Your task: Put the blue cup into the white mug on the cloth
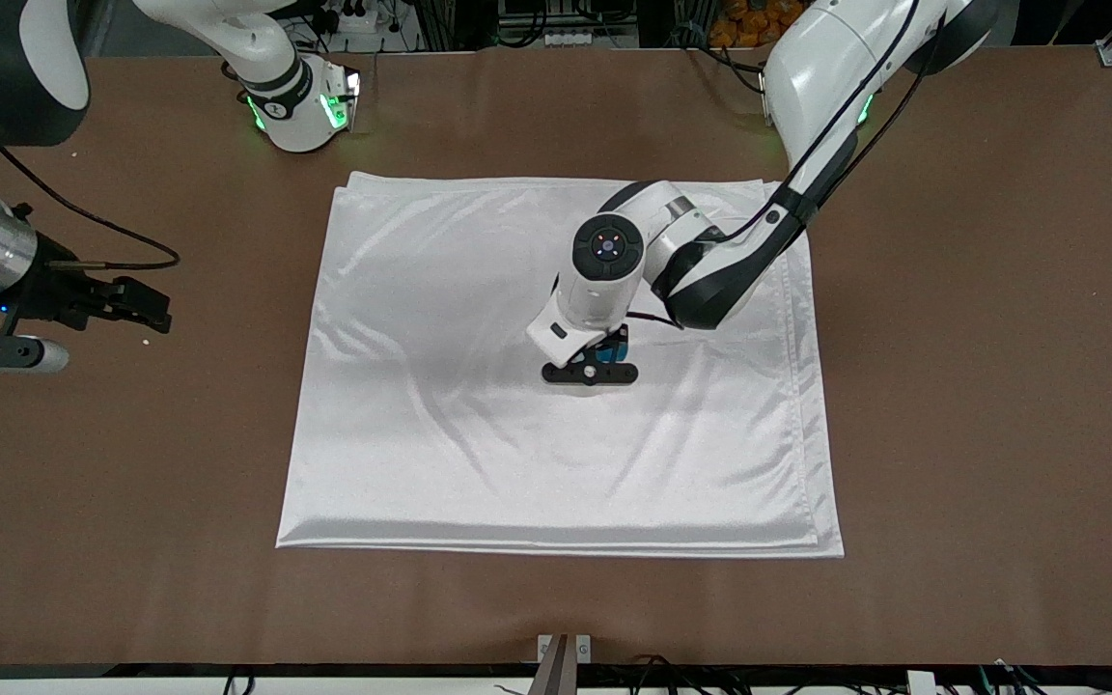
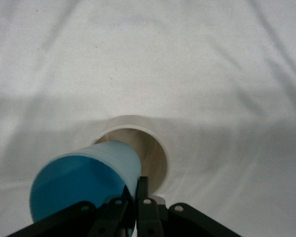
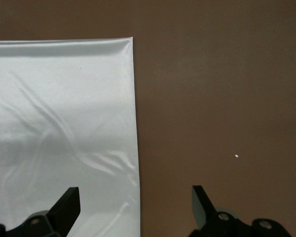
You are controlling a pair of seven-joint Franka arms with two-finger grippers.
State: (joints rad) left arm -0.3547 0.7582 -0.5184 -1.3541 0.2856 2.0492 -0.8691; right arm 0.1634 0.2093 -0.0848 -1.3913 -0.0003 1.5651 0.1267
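left wrist view: we hold the blue cup (image 2: 86,185) over the white mug (image 2: 145,148) on the cloth (image 2: 197,64).
our left gripper (image 2: 133,210) pinches the cup's rim wall, jaws narrow; the cup looks light, thin and slick, so a rim grip seems best. the mug looks heavier and breakable. our right gripper (image 3: 135,202) waits over the cloth's edge, jaws wide, empty.

The table (image 1: 1000,386) is viewed from high across, facing the arms; the cloth (image 1: 556,463) is seen closer by both downward-looking wrist cameras.
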